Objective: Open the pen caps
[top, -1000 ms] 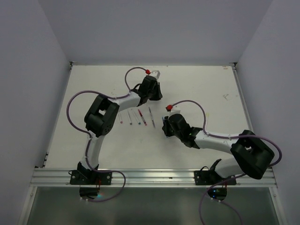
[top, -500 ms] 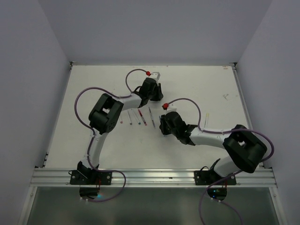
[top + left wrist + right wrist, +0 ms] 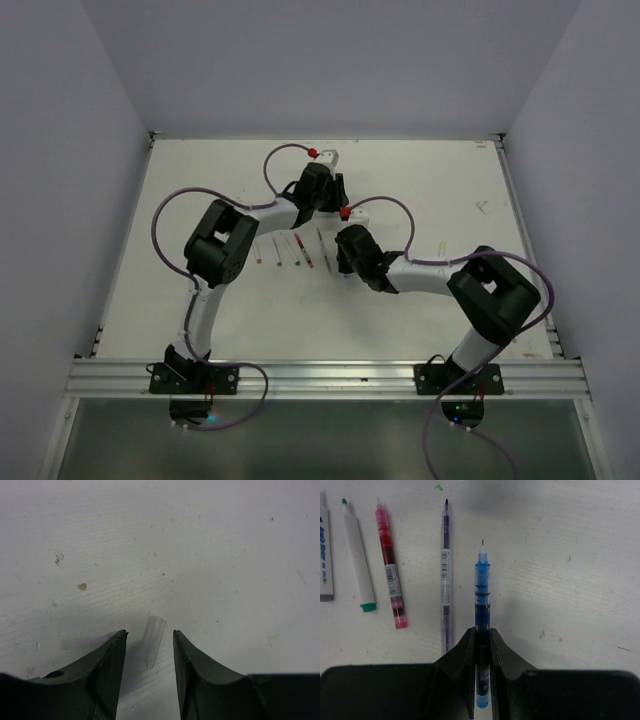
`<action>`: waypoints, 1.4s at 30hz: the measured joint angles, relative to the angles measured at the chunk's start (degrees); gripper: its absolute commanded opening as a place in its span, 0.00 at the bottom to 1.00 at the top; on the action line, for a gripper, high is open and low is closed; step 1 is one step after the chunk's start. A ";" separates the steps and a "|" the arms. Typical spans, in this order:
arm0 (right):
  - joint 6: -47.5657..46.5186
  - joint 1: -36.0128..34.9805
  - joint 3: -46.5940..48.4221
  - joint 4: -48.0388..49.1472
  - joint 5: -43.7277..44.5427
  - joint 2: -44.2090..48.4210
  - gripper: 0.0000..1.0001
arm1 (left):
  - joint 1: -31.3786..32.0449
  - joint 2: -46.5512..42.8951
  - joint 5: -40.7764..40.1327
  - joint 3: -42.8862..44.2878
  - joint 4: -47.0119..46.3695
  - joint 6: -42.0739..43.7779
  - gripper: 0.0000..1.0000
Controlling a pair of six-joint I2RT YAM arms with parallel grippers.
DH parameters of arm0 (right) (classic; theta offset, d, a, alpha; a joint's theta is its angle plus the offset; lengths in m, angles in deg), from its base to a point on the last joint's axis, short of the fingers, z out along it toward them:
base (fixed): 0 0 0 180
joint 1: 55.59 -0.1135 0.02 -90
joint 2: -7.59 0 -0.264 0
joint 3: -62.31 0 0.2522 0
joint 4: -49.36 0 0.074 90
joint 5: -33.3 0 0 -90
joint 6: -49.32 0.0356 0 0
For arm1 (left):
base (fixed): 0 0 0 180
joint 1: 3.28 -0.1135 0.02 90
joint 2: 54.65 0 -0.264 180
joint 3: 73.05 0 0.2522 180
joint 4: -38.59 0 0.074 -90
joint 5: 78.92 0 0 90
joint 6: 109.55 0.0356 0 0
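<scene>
Here's the right gripper (image 3: 481,630), clamped narrow on the blue pen (image 3: 482,585), whose bare tip points straight away from it, long axis parallel to the row on the counter (image 3: 570,605). The purple pen (image 3: 446,580) lies just beside it, on the left of the wrist view, then the pink pen (image 3: 390,575) and green-tipped pen (image 3: 359,565). Meanwhile the left gripper (image 3: 149,631) stands part-open around a clear cap (image 3: 153,641) lying loose on the counter, touching neither jaw. Setting the blue pen down likely means steering clear of the purple pen.
</scene>
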 measured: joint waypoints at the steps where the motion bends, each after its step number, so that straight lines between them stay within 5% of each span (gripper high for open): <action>1: 0.09 0.26 0.66 -0.07 0.20 -0.85 0.14 | 0.00 -0.90 -0.09 -0.42 0.22 0.04 0.48; 12: 1.20 1.77 3.74 -0.55 0.55 -5.51 0.39 | -1.79 -26.82 -6.78 -8.24 1.14 -0.57 0.65; 22: 2.49 2.14 4.55 -8.79 3.08 0.76 0.66 | -4.87 -51.74 -12.48 -25.51 7.39 -1.97 1.00; 32: 3.61 16.79 5.68 -20.85 6.97 11.98 0.69 | -4.96 -73.11 -17.79 -35.28 19.63 -1.27 1.00; 42: 5.07 32.70 2.78 -29.88 8.85 13.92 0.62 | -5.01 -80.76 -20.22 -38.93 26.88 1.53 1.00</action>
